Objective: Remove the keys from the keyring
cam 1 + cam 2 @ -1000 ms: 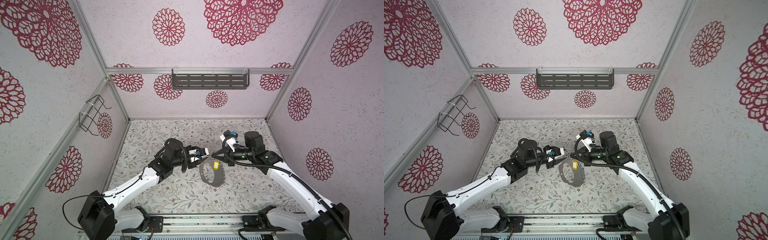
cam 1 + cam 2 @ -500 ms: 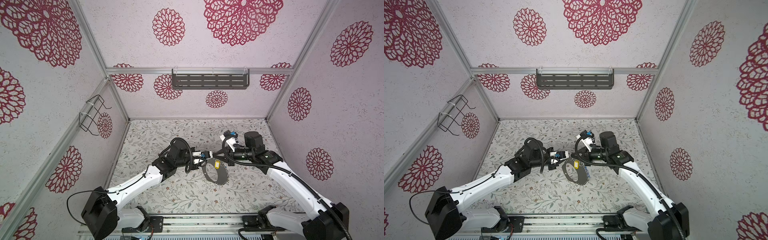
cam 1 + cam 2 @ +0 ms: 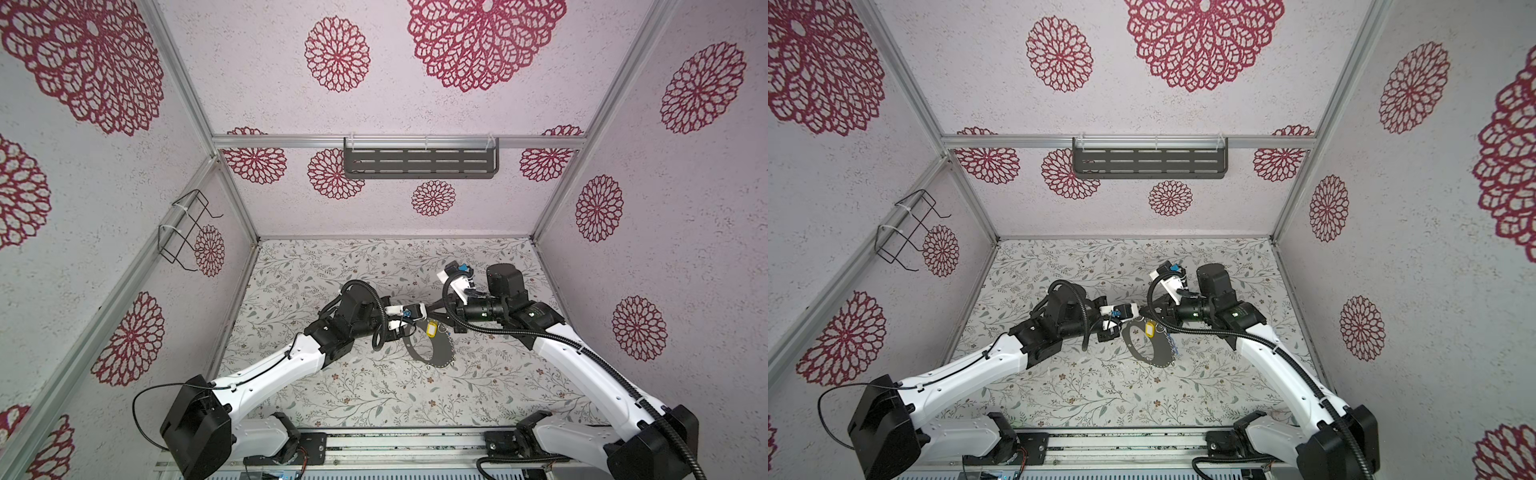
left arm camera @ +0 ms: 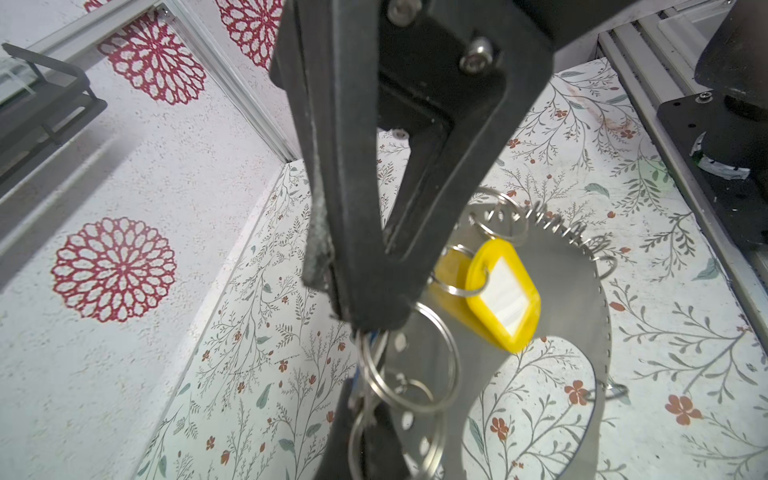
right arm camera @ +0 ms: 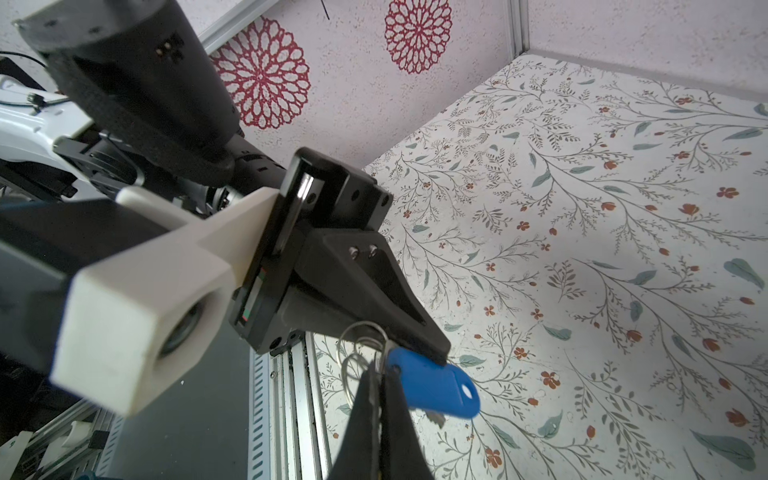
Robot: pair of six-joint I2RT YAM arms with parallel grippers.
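We see left gripper [image 4: 365, 320] pinched on a blue oblong plastic key tag [image 5: 432, 390] | right gripper [image 5: 374, 374] clamped on the flat dark grey keyring hoop [image 4: 561, 299]

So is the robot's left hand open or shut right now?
Shut: in its wrist view the left hand has both fingers pressed together, pinching silver rings.

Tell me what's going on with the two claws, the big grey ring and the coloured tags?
left claw, shut on the blue tag's ring end.
right claw, shut, pinching the keyring's edge.
keyring, held up at an angle.
blue tag, gripped by the left claw, close to the keyring.
yellow tag, hanging on the keyring, untouched.
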